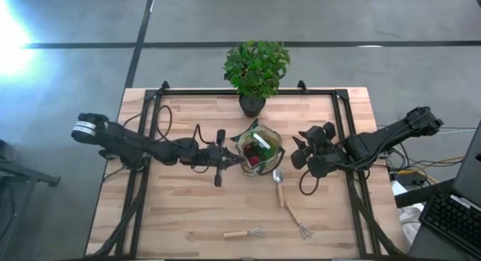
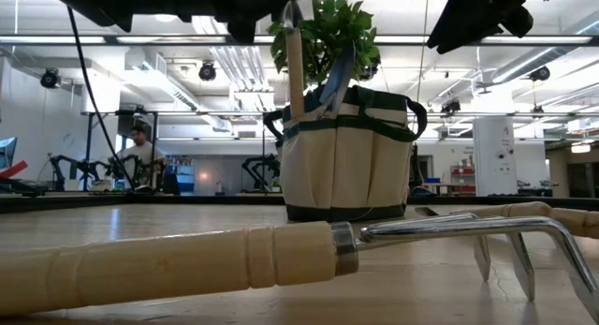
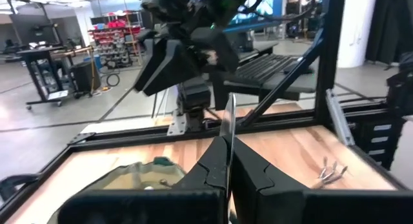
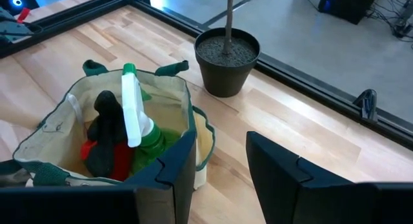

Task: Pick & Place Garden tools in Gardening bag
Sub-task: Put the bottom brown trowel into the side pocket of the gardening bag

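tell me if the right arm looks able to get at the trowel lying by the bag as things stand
Probably yes. The right end effector is open and empty beside the gardening bag, and the trowel lies uncovered on the table just in front of it, with nothing in between.

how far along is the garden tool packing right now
Done: the spray bottle and a red item sit inside the gardening bag. In hand: the left gripper is shut on a thin metal blade beside the bag. Left: the trowel, one rake and another rake on the table; the right gripper hangs open.
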Robot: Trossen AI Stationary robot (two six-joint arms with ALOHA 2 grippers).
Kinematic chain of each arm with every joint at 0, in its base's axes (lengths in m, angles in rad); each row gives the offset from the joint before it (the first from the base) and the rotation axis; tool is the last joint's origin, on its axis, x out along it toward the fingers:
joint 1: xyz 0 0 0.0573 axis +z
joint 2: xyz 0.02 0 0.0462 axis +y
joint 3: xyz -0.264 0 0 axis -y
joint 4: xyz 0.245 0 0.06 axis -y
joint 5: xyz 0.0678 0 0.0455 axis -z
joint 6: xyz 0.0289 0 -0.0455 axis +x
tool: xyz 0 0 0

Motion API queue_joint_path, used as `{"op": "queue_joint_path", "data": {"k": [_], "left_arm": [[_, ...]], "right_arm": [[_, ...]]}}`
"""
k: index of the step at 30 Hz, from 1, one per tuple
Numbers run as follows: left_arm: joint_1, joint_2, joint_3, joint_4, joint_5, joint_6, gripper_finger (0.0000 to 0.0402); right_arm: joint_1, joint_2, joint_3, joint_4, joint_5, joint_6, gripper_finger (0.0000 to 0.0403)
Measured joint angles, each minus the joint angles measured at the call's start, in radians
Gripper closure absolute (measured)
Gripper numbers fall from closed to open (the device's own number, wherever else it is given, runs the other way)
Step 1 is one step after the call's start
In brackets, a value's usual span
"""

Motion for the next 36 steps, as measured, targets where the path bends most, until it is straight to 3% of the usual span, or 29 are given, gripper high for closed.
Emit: {"op": "queue_joint_path", "data": {"k": [10,20,33,36], "left_arm": [[0.057,0.059,0.000,0.003,0.052,-0.036,0.0397],[0.060,0.123,-0.001,0.001,0.055,-0.050,0.0397],[0.062,0.179,-0.001,0.006,0.056,-0.069,0.0397],[0.063,0.179,-0.002,0.014,0.112,-0.052,0.0397]], "right_arm": [[0.000,0.000,0.000,0.000,0.000,0.000,0.0282],[0.000,0.000,-0.001,0.002,0.000,0.000,0.0270],[0.000,0.000,-0.006,0.002,-0.001,0.000,0.0284],[0.000,0.000,-0.006,0.002,-0.001,0.000,0.0282]]}}
